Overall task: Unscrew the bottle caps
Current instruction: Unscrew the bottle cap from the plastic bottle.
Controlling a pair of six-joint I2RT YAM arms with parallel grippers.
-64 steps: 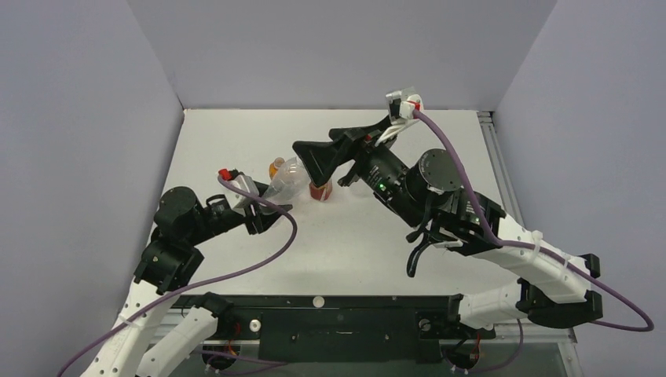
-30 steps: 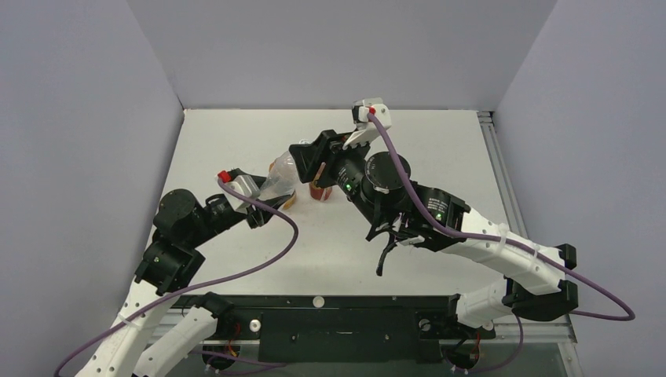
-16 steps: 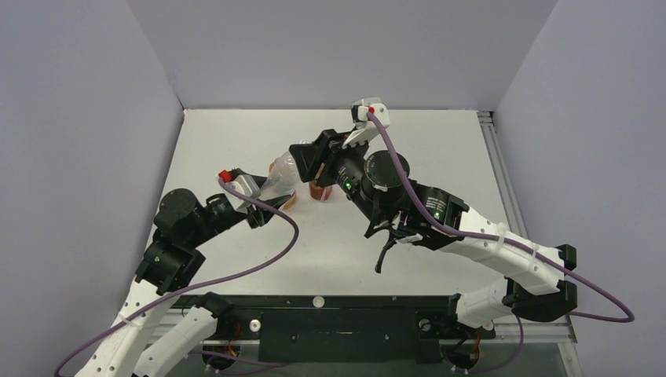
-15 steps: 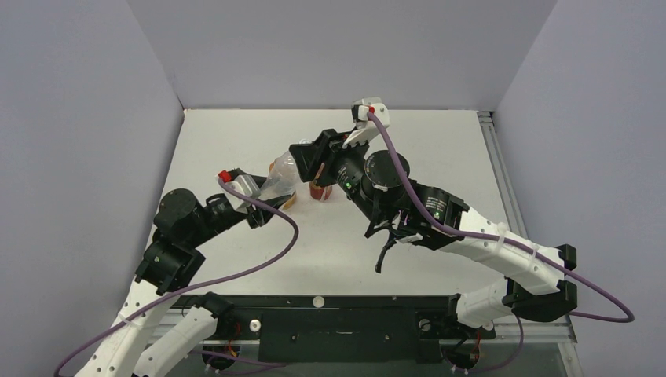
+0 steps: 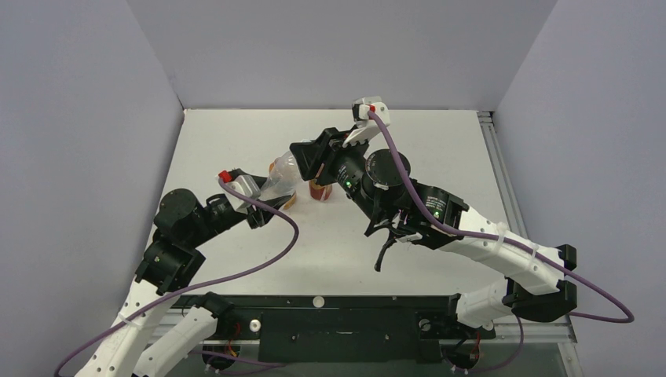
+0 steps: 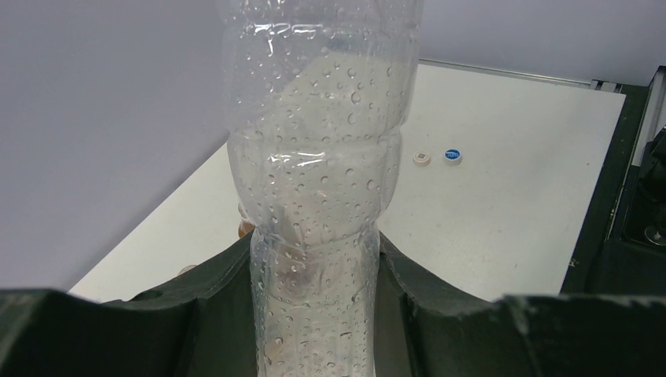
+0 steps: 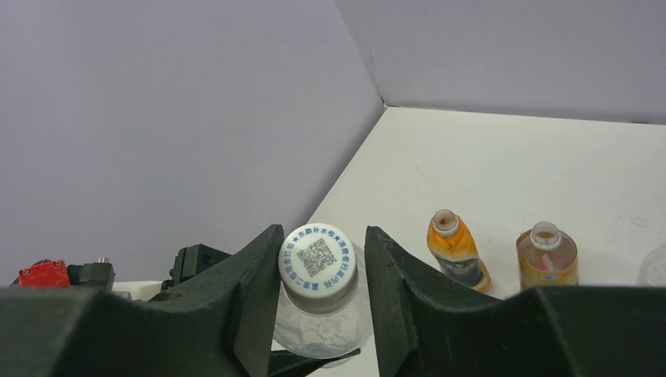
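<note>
Now my left jaws are gripping the bottle [image 6: 314,196]; right jaws are flanking its cap [image 7: 317,259], can't tell if clamped. Loose pinch risking slip, or bottle spinning along.

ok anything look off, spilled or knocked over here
Nothing spilled. The clear bottle hangs tilted in the left gripper, droplets inside. A white cap and a blue cap lie loose on the table.
</note>
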